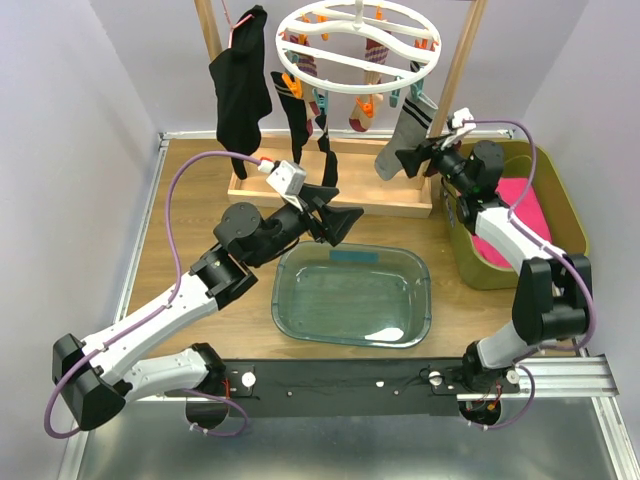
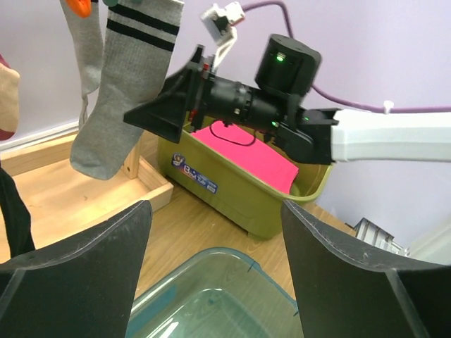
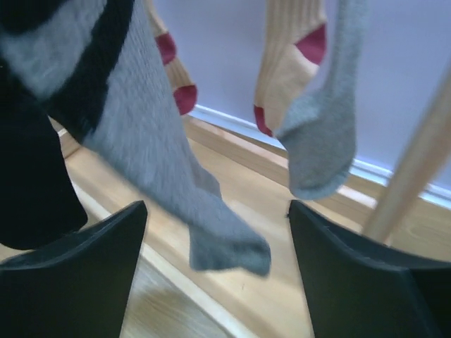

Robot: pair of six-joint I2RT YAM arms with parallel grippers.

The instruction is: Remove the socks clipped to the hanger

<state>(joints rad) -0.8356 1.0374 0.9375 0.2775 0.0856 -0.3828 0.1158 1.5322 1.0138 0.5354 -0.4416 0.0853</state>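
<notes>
Overhead view looks down; both wrist views closely face the grey sock (image 2: 116,105)

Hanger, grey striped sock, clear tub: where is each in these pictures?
hanger (image 1: 283,42): top external view, left rim of the white ring.
grey striped sock (image 2: 120,98): left wrist view, mid leg below the black stripes.
clear tub (image 1: 350,297): top external view, bare bottom.
</notes>
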